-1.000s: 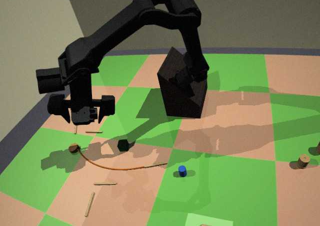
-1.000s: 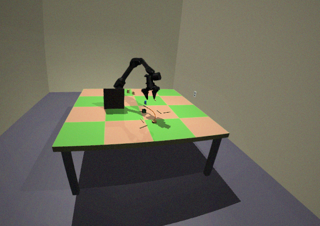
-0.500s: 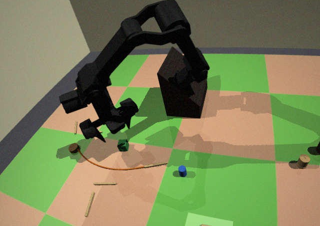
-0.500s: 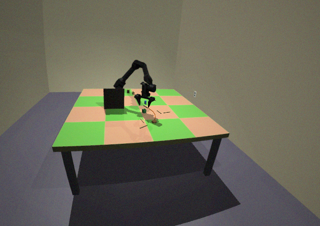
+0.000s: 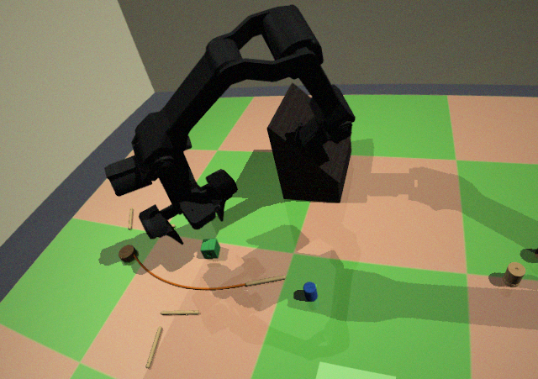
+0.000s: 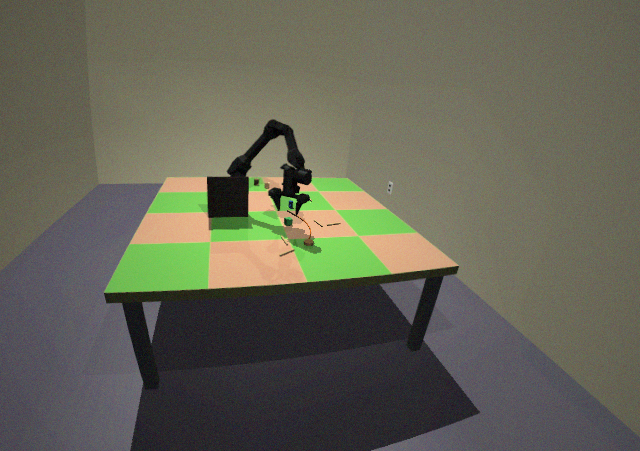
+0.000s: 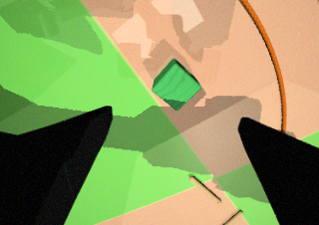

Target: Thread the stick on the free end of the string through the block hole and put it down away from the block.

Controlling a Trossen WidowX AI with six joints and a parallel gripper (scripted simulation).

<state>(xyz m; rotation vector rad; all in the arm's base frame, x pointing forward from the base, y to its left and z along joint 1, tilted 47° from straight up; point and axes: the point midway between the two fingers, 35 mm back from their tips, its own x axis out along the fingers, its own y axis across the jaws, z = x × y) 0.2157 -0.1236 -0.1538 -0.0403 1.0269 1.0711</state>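
My gripper is wide open and empty, above the table near a small green block with wood grain. I cannot make out a hole in it. The brown round button lies left of that block in the top view. From it the orange string curves around the block's front to its thin pale stick, which lies on the table. The stick is out of the wrist view.
Loose sticks lie around. A blue cylinder stands right of the string's stick, a tan cylinder far right. A large dark wooden box stands by the arm's base.
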